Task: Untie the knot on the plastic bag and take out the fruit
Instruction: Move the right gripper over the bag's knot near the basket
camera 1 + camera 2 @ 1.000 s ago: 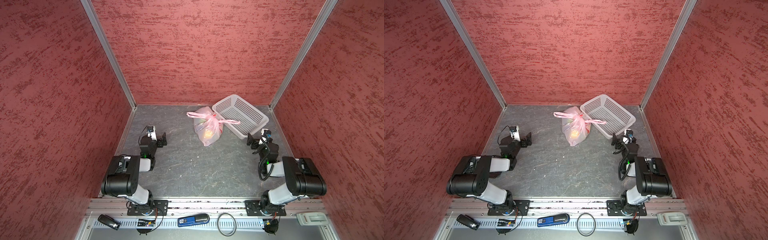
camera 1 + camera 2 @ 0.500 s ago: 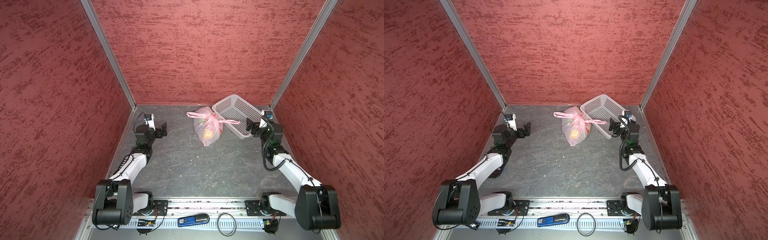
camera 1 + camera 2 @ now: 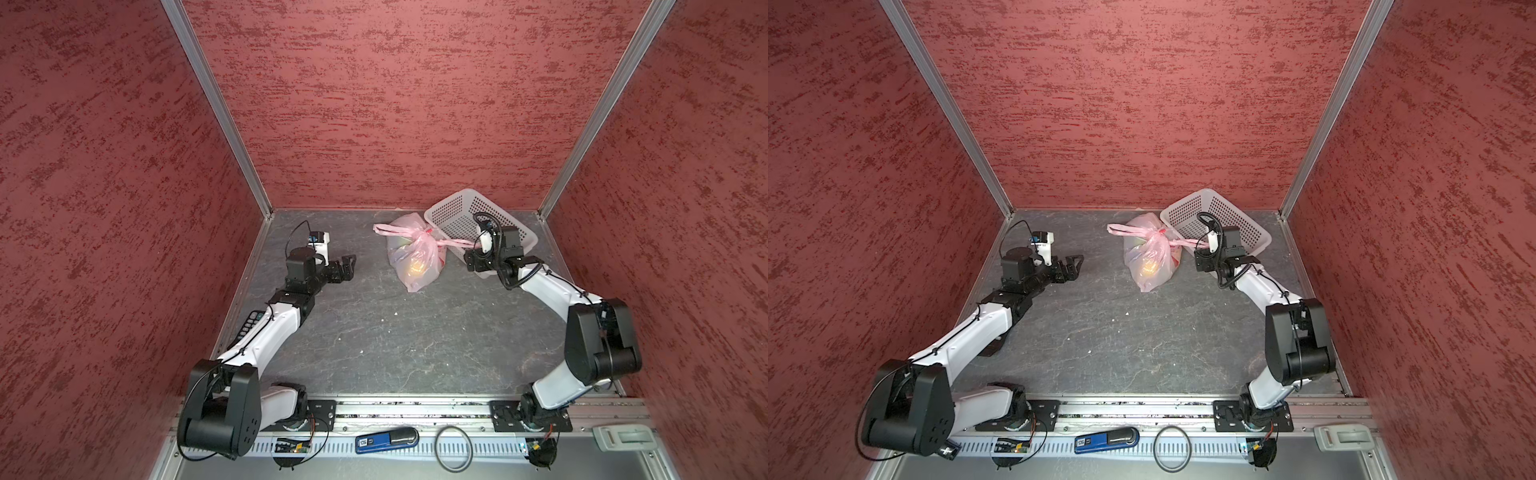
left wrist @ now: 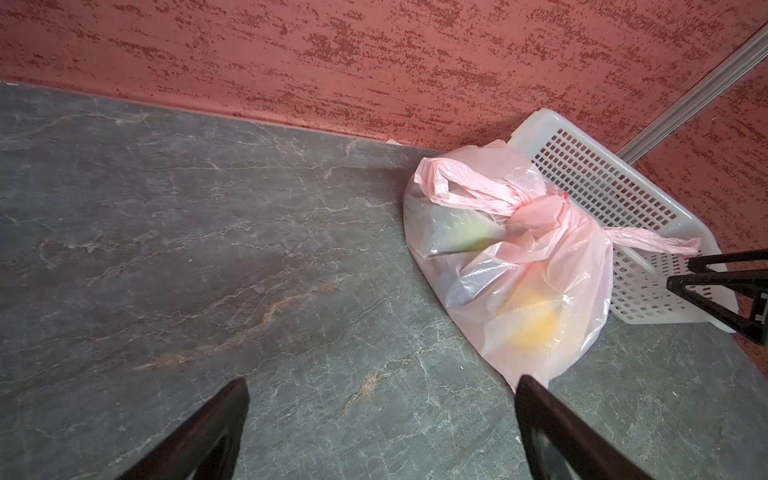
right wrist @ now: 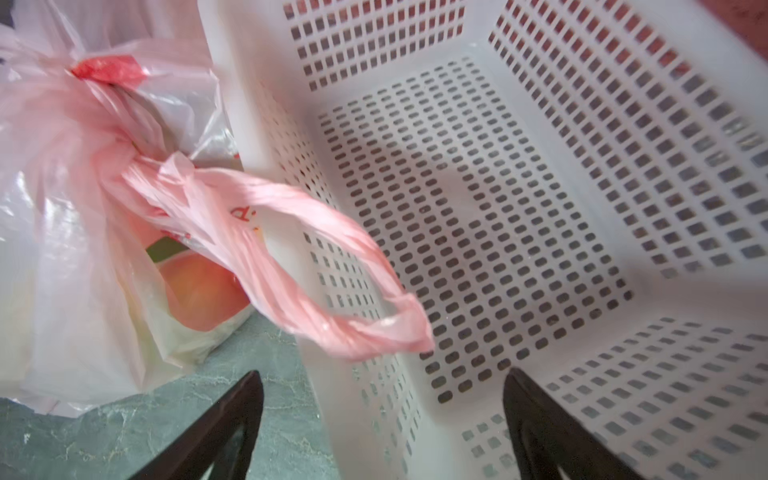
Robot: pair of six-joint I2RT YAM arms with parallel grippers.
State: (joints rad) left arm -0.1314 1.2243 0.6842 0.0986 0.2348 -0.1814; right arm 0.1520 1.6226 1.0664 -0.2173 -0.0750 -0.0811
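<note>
Right wrist view: your right gripper (image 5: 382,374) gapes empty by the twisted pink plastic handle loop (image 5: 357,336); closing low may pinch the white perforated basket (image 5: 540,208) instead.

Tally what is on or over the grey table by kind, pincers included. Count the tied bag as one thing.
Pink plastic bag: 1
White perforated basket: 1
Pincers: 2, the left pincer and the right pincer, both open and holding nothing
Black remote: 1
Total: 5
</note>
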